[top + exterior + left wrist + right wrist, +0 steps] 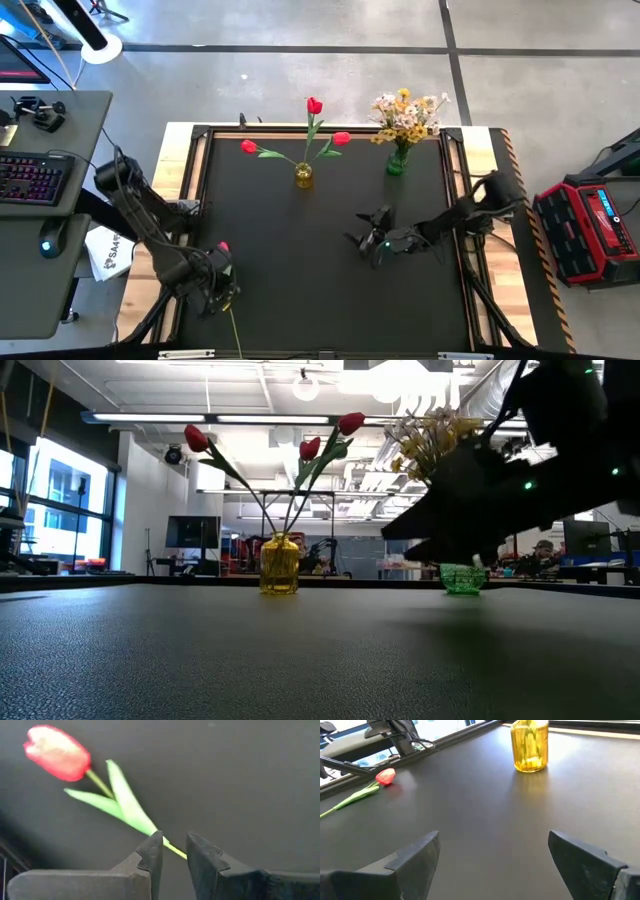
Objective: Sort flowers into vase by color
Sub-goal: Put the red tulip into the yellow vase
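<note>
A red tulip (223,246) lies on the black mat near the table's near-left corner, with its thin green stem (236,330) running toward the near edge. My left gripper (217,285) is over that stem just behind the leaves. It is open by a narrow gap, and in the left wrist view its fingers (172,852) stand on either side of the stem (175,851). My right gripper (362,240) hovers wide open over the mat's middle right. A yellow vase (303,177) holds three red tulips. A green vase (397,161) holds yellow and white sprays (408,115).
Both vases stand near the table's far edge, with the yellow vase (530,746) ahead of my right gripper (495,855). The lying tulip (385,776) also shows in the right wrist view. A desk with a keyboard (30,178) stands left of the table, and a red case (590,225) right of it.
</note>
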Robot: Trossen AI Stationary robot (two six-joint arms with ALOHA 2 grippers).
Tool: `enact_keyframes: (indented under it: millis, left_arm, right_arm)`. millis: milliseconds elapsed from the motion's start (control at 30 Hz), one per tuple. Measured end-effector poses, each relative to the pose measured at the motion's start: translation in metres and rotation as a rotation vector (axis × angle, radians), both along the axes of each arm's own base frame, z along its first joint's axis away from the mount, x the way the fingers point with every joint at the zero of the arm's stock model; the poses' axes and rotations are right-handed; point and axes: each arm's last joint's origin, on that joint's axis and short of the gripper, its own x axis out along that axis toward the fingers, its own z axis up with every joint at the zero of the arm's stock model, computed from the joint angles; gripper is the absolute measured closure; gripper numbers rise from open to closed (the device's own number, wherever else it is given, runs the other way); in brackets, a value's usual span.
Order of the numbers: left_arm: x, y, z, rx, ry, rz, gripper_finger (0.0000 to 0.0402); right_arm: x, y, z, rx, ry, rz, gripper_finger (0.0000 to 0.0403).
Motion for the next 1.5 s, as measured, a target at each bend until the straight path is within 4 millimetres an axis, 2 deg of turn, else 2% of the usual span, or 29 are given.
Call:
enact_keyframes:
  millis: [133, 300, 533, 700, 867, 1167, 1400, 1500]
  left_arm:
    - [0.0, 0.007, -0.017, -0.012, 0.102, 0.133, 0.0316]
    - [-0.003, 0.02, -0.034, -0.003, 0.196, 0.231, 0.028]
    - [-0.013, 0.037, -0.055, 0.05, 0.266, 0.351, 0.0219]
    - [-0.017, 0.042, -0.063, 0.069, 0.266, 0.393, 0.0209]
    - [-0.017, 0.045, -0.068, 0.09, 0.213, 0.387, 0.0232]
    - [-0.011, 0.048, -0.067, 0.193, 0.0, 0.358, 0.0324]
    - [-0.003, 0.058, -0.063, 0.394, -0.237, 0.319, 0.0369]
    - [0.001, 0.068, -0.061, 0.465, -0.22, 0.284, 0.0374]
  right_arm:
    - [0.014, 0.005, -0.011, -0.006, 0.014, 0.003, 0.0048]
    - [0.037, 0.013, -0.017, -0.013, 0.018, 0.032, 0.0048]
    - [0.063, 0.023, -0.015, -0.058, 0.008, 0.087, 0.0048]
    - [0.069, 0.026, -0.013, -0.072, 0.012, 0.102, 0.0048]
    - [0.069, 0.025, -0.014, -0.074, 0.02, 0.102, 0.0048]
    - [0.069, 0.025, -0.014, -0.074, 0.02, 0.102, 0.0048]
    - [0.069, 0.025, -0.014, -0.071, 0.018, 0.101, 0.0048]
    - [0.069, 0.026, -0.014, -0.061, 0.015, 0.1, 0.0048]
